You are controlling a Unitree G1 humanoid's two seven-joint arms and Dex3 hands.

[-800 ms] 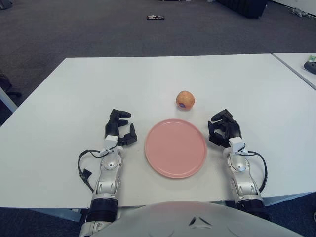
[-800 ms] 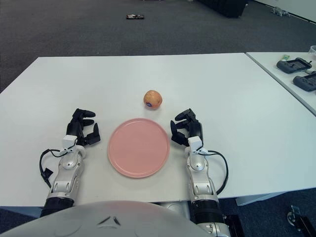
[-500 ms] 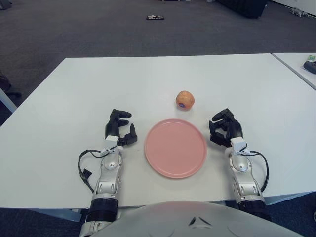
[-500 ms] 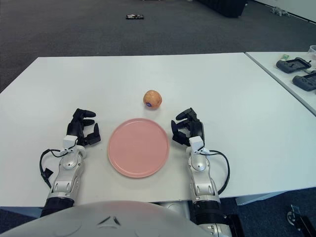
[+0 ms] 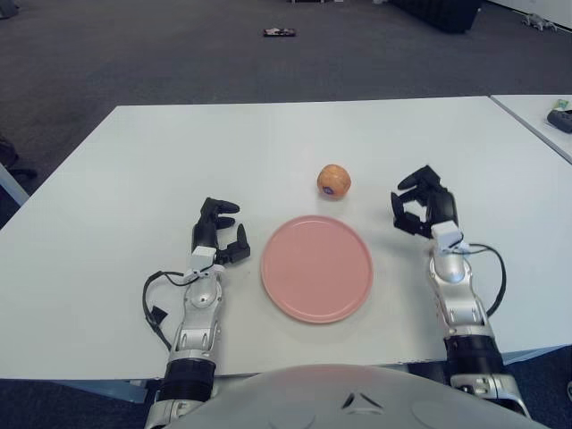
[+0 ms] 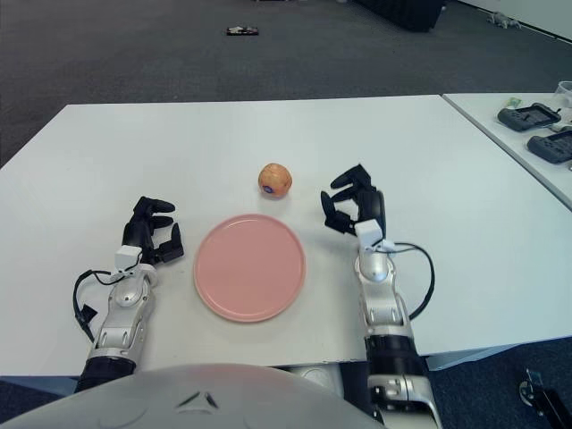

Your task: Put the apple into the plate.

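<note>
While both eyes look down on one white desk (image 5: 134,179), each view adds its own edges.

Left eye view
- apple: the apple (image 5: 333,180) sits on the desk just beyond the far rim of the plate, slightly right of the plate's middle, touching neither plate nor hand.
- plate: the pink plate (image 5: 316,267) lies flat and bare between the two hands.
- right hand: the right hand (image 5: 424,201) shows right of the apple and level with the plate's far rim, its dark fingers (image 5: 410,178) loosely curled and apart, holding nothing.
- left hand: the left hand (image 5: 217,231) shows just left of the plate, fingers half spread, holding nothing.
- side desk: only a corner of a second desk (image 5: 536,112) appears at the right, with one dark thing cut by the edge.
- floor: a small dark item (image 5: 279,32) lies on the grey carpet far behind.

Right eye view
- side desk: more of the second desk shows here, carrying two dark handheld devices (image 6: 529,116).
- apple: same place, a purplish mark facing the camera.
- hands: both look as they do in the other view, clasping nothing.
</note>
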